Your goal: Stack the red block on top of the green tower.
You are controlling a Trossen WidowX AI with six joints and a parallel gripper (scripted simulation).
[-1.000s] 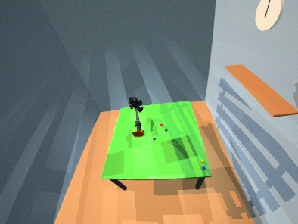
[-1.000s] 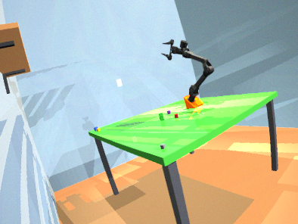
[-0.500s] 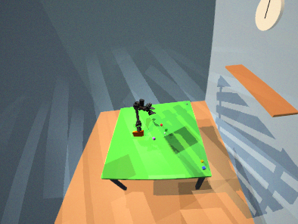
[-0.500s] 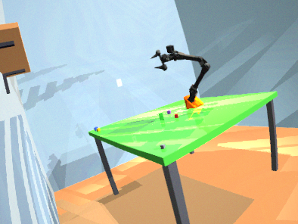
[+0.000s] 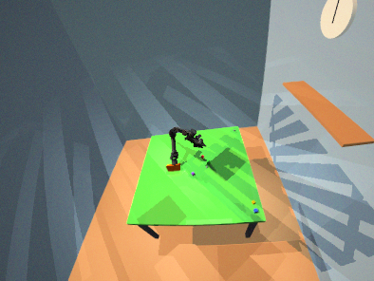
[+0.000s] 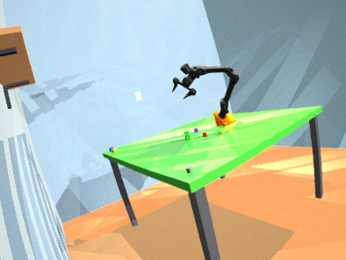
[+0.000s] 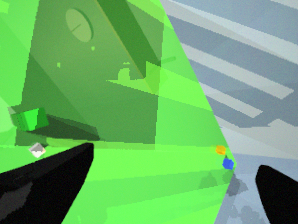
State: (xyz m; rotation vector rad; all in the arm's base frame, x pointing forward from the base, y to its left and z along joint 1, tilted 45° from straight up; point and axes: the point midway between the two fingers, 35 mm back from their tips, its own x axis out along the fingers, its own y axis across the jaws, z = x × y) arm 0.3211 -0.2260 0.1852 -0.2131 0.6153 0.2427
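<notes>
The small red block point(image 5: 202, 156) point(image 6: 205, 134) lies on the green table point(image 5: 157, 214) point(image 6: 263, 127) point(image 7: 125, 190). The green tower point(image 6: 187, 135) point(image 7: 30, 120) stands upright a short way beside it; it is at the left edge of the wrist view. The red block does not show in the wrist view. My gripper point(image 5: 201, 141) point(image 6: 182, 91) point(image 7: 174, 161) is open and empty. It hangs high above the table, over the area of the two blocks, tilted downward. Its dark fingers show at the bottom corners of the wrist view.
A purple block point(image 5: 193, 174) point(image 6: 196, 130) lies near the arm's orange base point(image 5: 173, 167) point(image 6: 224, 119). A yellow block point(image 5: 253, 202) point(image 7: 220, 149) and a blue block point(image 5: 255, 210) point(image 7: 228, 163) sit at a table corner. A pale grey block point(image 7: 37, 149) lies near the tower.
</notes>
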